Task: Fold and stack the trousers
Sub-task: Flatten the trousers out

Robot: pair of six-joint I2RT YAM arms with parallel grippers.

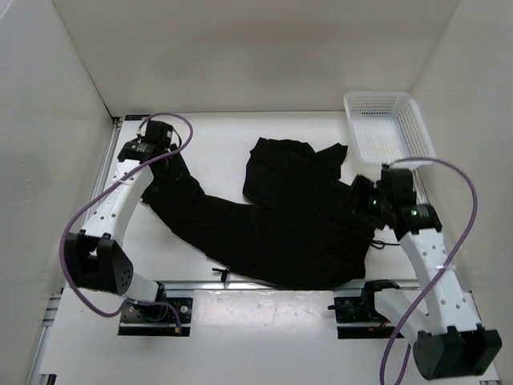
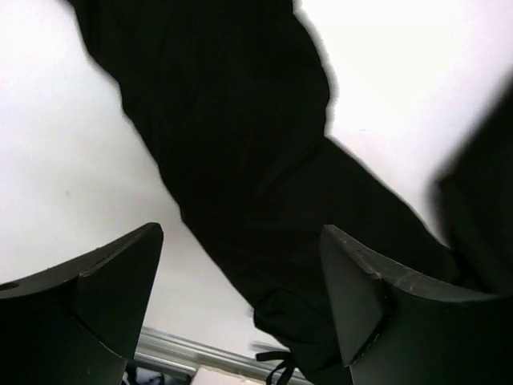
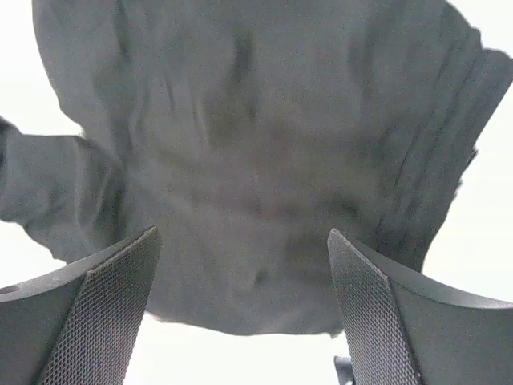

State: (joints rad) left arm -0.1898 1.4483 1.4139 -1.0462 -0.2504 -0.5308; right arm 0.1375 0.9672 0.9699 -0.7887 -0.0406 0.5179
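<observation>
Left gripper (image 2: 240, 231) and right gripper (image 3: 242, 233) gape wide, empty, over soft, wrinkled black trousers (image 1: 280, 228) lying crumpled.

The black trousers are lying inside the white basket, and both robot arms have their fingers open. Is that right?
No. The top external view shows the black trousers spread on the table, not inside the white basket. The rest holds: the left fingers and the right fingers are open.
</observation>
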